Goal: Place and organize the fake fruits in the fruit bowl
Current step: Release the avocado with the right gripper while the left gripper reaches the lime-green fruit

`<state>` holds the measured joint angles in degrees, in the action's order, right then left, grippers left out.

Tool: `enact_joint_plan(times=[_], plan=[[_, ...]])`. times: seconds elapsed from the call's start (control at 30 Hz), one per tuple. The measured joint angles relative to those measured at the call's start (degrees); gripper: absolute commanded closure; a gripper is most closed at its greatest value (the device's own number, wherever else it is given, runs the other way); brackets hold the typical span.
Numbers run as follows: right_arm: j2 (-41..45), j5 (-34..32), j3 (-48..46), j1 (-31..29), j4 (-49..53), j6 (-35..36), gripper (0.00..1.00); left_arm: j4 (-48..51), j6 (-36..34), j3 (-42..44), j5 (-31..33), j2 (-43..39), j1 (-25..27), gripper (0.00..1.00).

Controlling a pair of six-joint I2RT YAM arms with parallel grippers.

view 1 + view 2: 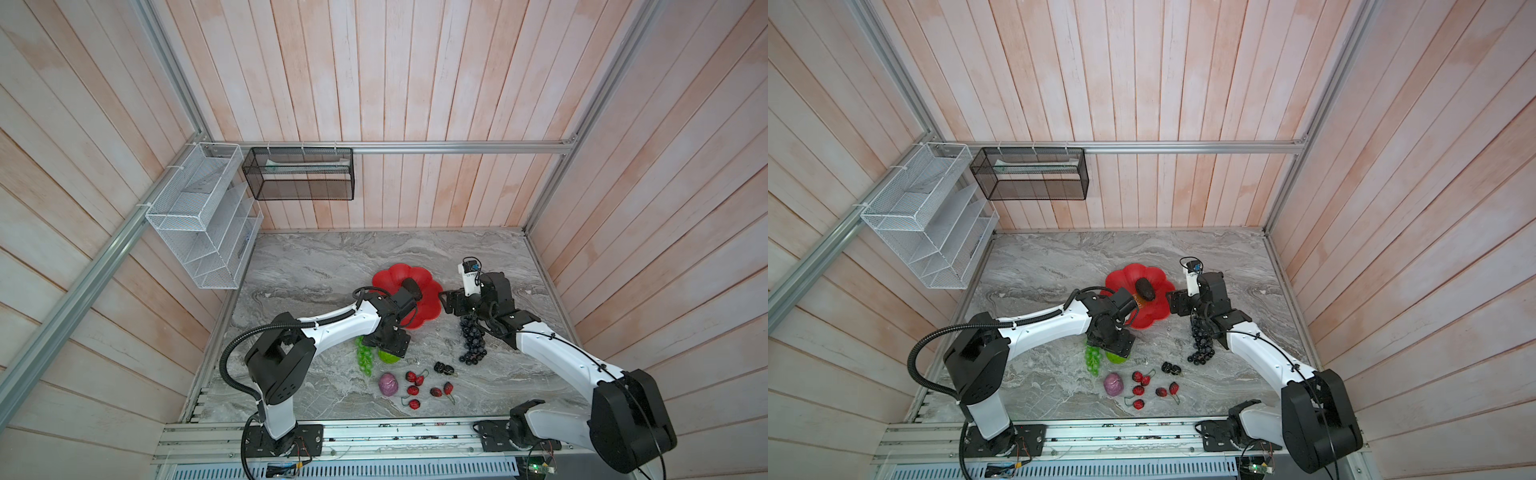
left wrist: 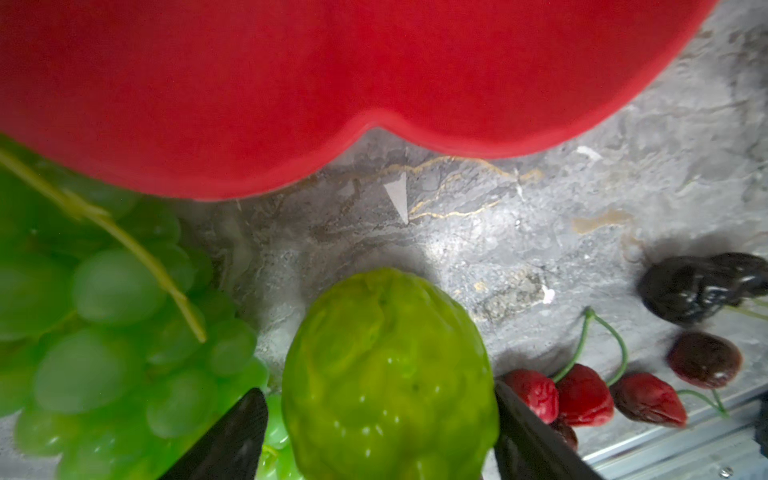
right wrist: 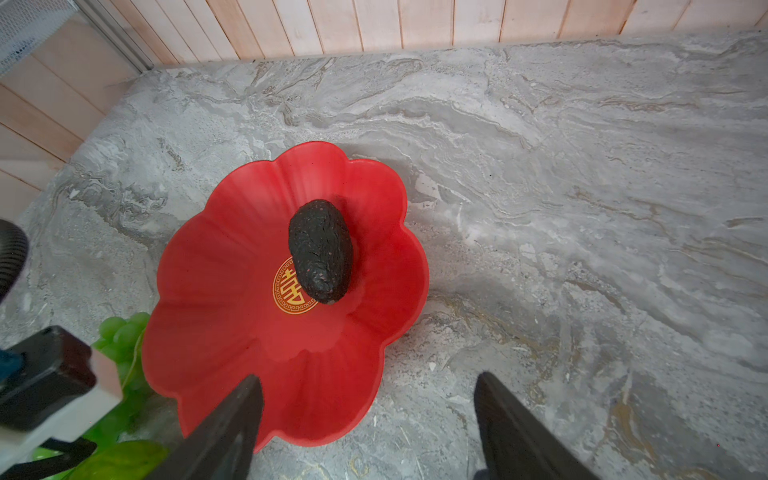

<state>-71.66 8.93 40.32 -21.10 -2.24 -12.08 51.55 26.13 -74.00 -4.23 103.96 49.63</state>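
Your left gripper (image 2: 378,388) is straddling the lime-green ball (image 2: 390,365) on the red bowl's (image 3: 216,266) near side, jaws wide, not pinching. Your right gripper (image 3: 369,376) is hanging spread and empty just right of it. The bowl is holding the avocado (image 3: 321,251), beside a gold emblem (image 3: 286,293) bearing one Chinese-style character.

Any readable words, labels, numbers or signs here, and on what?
On the red bowl: gold emblem, one ornate character partly covered by the dark oval fruit; not readable.
On the white camera on the right arm: dark print, too small to read.
Nothing else.
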Motion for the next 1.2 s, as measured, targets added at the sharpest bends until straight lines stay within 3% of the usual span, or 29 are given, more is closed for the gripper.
enact_joint_plan(times=[0.33, 0.53, 0.77, 1.2], plan=[[0.0, 0.4, -0.2, 0.3, -1.2, -0.2, 0.19, -0.8, 0.0, -0.2, -1.4, 2.7, 0.6, 0.17], [0.0, 0.4, -1.0, 0.8, -1.7, -0.2, 0.19, -1.4, 0.0, -0.3, -1.6, 3.5, 0.6, 0.28], [0.0, 0.8, -1.2, 1.1, -2.1, -0.2, 0.19, -1.4, -0.2, -0.7, -3.5, 3.6, 0.7, 0.49], [0.0, 1.3, -0.7, 1.1, -2.1, -0.7, 0.20, 0.3, -1.3, -3.9, -5.6, -1.2, -0.4, 0.49]])
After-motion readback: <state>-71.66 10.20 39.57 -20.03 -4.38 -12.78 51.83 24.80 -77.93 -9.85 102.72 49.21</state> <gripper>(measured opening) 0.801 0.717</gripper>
